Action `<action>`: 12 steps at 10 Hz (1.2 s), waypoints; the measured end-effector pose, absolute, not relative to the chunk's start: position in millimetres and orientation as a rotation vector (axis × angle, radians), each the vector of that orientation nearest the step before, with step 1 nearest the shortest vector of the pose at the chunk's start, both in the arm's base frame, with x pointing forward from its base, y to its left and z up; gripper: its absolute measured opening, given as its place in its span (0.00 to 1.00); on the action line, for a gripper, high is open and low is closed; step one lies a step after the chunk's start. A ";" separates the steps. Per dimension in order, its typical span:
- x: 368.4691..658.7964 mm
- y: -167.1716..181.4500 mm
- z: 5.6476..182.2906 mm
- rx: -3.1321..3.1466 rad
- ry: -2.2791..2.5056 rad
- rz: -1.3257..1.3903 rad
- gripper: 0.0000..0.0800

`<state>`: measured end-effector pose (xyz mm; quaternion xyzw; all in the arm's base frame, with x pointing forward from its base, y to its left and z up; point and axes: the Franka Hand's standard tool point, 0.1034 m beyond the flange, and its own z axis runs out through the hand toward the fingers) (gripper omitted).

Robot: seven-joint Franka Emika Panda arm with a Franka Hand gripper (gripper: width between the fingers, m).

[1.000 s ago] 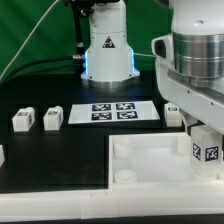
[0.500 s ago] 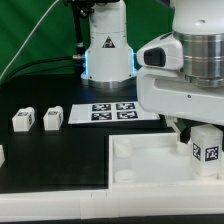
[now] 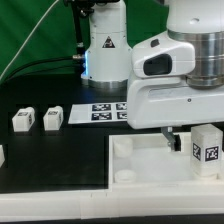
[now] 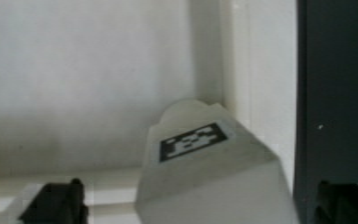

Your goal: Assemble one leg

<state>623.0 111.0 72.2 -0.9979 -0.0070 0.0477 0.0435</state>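
Note:
A white leg with a black-and-white tag stands upright in the white tray, at the exterior view's right. My gripper hangs just above the tray, close beside this leg. In the wrist view the leg sits between the two dark fingertips, which stand wide apart and do not touch it. The gripper is open. Two more legs lie on the black table at the left.
The marker board lies behind the tray, partly hidden by the arm. Another white part shows at the far left edge. The robot base stands at the back.
The hand has swung toward the exterior view's left and now covers more of the marker board. The leg in the tray and the two legs at the left have not moved.

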 end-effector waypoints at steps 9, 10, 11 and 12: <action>623.4 109.4 71.9 -3.055 -0.151 0.139 0.36; 623.3 109.4 71.9 -3.056 -0.134 0.140 0.36; 623.3 109.4 71.8 -3.060 -0.069 0.143 0.36; 623.3 109.4 71.8 -3.060 -0.069 0.143 0.36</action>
